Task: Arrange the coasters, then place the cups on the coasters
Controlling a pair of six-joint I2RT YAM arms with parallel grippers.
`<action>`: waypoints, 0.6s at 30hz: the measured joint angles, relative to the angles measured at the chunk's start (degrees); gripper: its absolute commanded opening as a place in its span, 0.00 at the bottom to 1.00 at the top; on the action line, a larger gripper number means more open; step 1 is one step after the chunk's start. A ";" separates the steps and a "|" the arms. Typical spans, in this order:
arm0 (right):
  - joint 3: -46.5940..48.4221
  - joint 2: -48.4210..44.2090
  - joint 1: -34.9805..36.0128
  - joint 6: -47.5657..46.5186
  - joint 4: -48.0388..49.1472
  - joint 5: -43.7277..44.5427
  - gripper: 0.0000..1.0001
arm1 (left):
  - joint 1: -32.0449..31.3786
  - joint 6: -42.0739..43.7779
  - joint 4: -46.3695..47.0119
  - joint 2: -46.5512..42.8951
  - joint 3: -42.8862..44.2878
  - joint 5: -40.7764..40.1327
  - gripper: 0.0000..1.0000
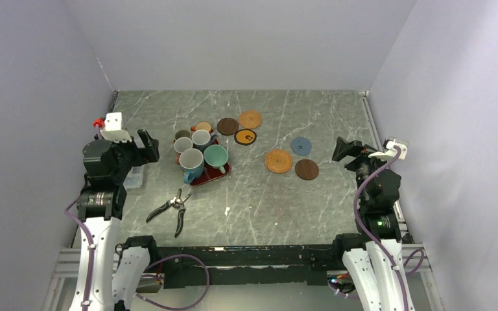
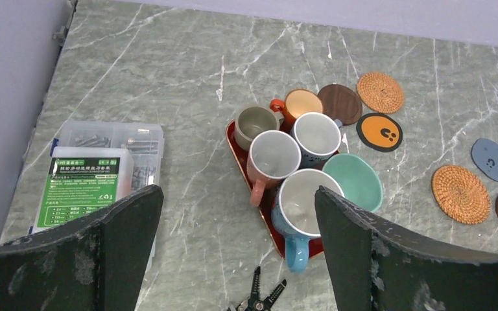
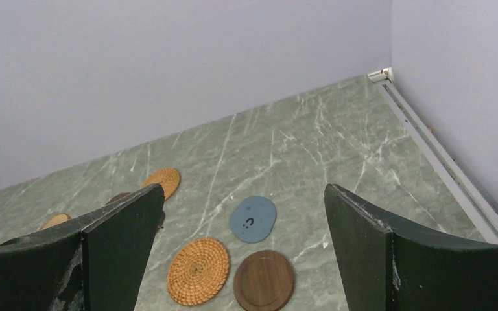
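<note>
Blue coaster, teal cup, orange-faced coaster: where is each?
blue coaster (image 3: 252, 219): right wrist view, middle of its top face.
teal cup (image 2: 356, 179): left wrist view, inner wall.
orange-faced coaster (image 2: 379, 131): left wrist view, orange face.

At the left of the left wrist view, a clear plastic box (image 2: 107, 146) carries a green label (image 2: 83, 189) with several lines of white print, too small to read. The black coaster with an orange face (image 2: 379, 131) shows dark dots and a short curve. The blue coaster (image 3: 252, 219) bears a small dark face-like sign, no letters.
</note>
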 measured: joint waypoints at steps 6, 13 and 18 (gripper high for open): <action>0.00 1.75 0.00 0.00 0.00 0.24 1.00 | -0.70 -1.07 0.35 2.40 0.00 -0.79 0.94; -1.14 1.77 0.00 -1.62 1.60 -3.41 1.00 | -3.02 -1.79 1.18 5.55 0.00 -1.95 0.94; -0.46 8.37 0.00 -3.63 2.64 -11.19 0.98 | -4.59 -2.32 -0.22 13.64 3.39 0.48 0.94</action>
